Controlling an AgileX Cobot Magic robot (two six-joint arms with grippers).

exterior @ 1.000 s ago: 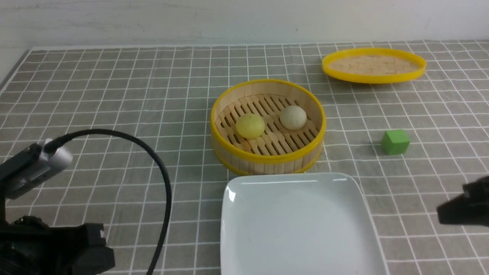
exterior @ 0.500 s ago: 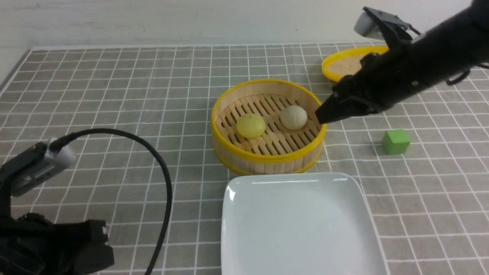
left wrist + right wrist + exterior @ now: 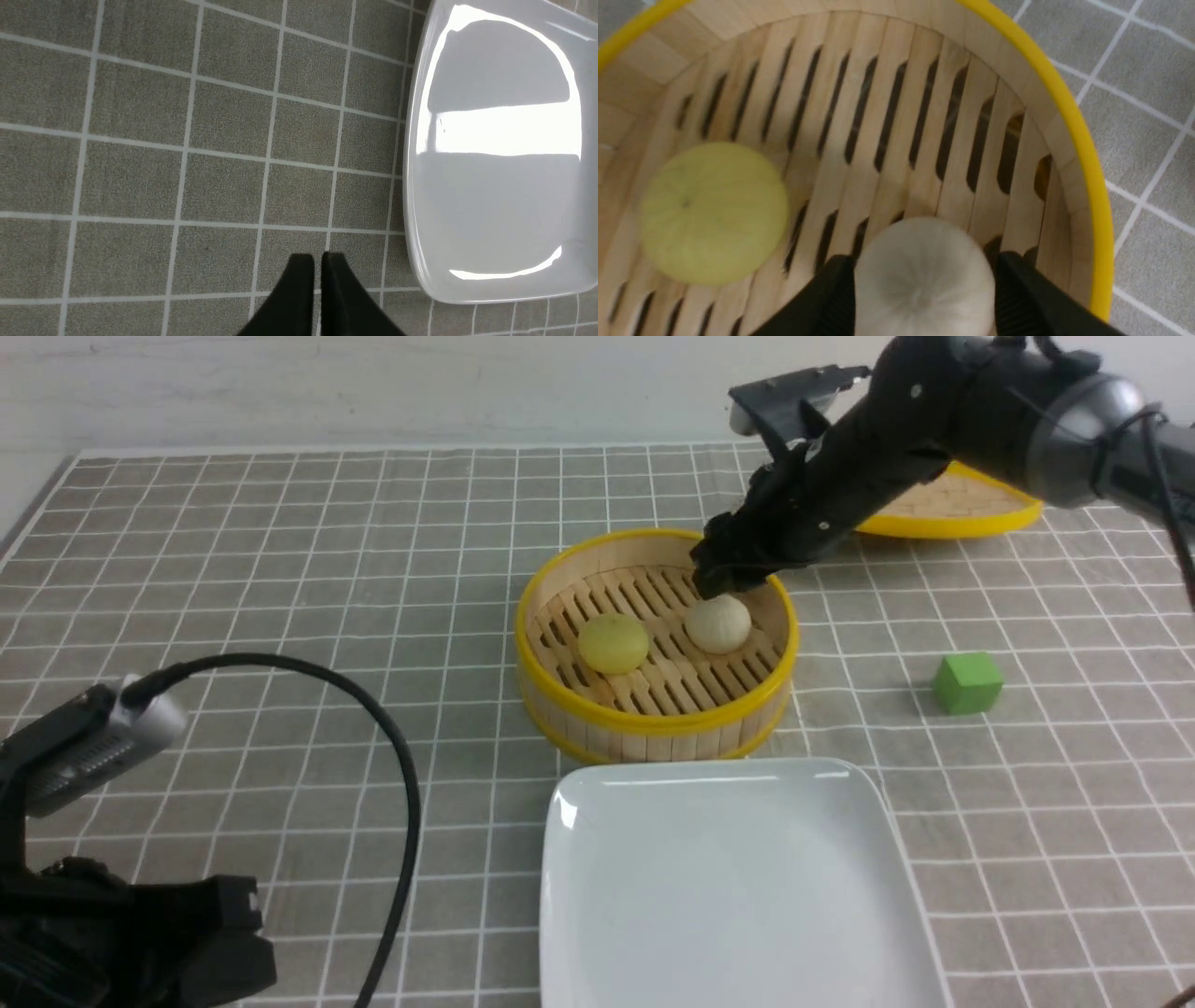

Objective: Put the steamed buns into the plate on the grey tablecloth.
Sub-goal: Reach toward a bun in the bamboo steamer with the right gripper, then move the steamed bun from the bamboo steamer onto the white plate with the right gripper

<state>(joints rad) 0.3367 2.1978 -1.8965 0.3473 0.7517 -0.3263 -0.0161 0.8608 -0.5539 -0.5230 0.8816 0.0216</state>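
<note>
Straddling off-white bun (image 3: 924,275) in bamboo steamer (image 3: 653,721) with right jaws spread, ready to pinch; parked beside plate (image 3: 412,186) with left jaws nearly together.

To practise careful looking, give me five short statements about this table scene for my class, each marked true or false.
1. The yellow bun and the white bun both lie in the basket. True.
2. The plate holds a bun. False: it holds none.
3. The right arm's jaws stand open on either side of the white bun. True.
4. The green cube sits in the basket. False: it rests on the cloth, to the basket's right.
5. The lid covers the basket. False: it lies on the cloth, behind the basket to the right.
</note>
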